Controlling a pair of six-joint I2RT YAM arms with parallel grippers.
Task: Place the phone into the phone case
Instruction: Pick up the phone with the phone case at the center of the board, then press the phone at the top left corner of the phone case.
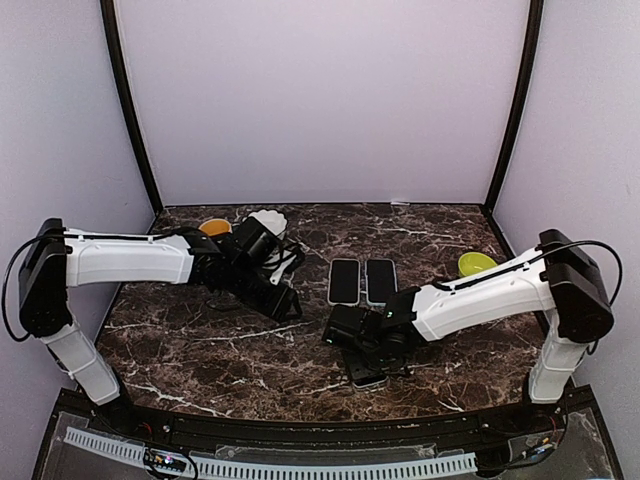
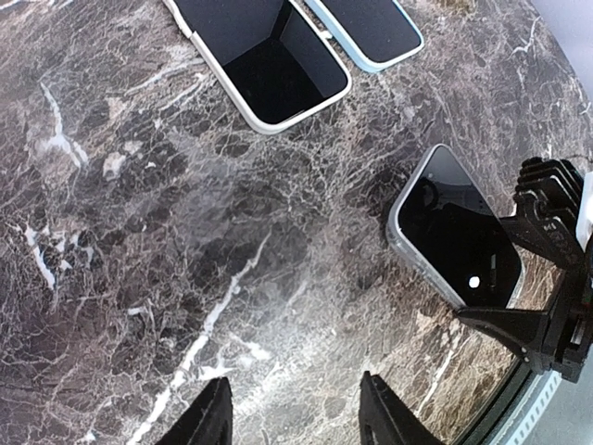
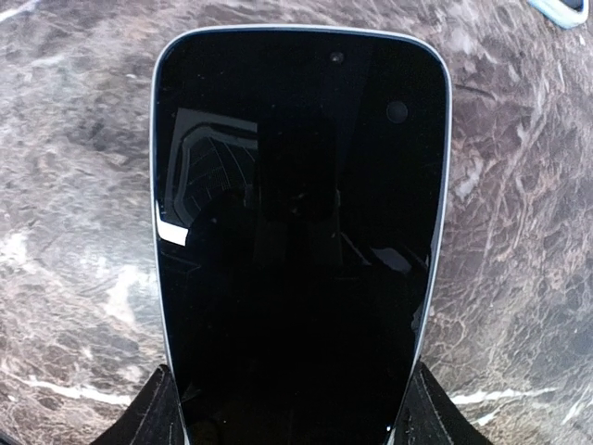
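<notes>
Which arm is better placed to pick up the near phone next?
Right. The right gripper straddles the phone, a finger at each edge; the left gripper hovers empty over bare table.

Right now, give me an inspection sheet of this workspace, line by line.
Surface: dark veined marble tabletop.
Job's things: phone screen up near the front; white case and light-blue case side by side behind it, cannot tell whether they are empty.
Clutter: orange bowl and white object back left; green bowl right.
Pincers: left pincer open, holding nothing; right pincer flanks the phone's long edges, grip unconfirmed.
Cables: left cable and right cable, black, looped at the arms' uprights.
Surroundings: pale back wall, black corner post.
</notes>
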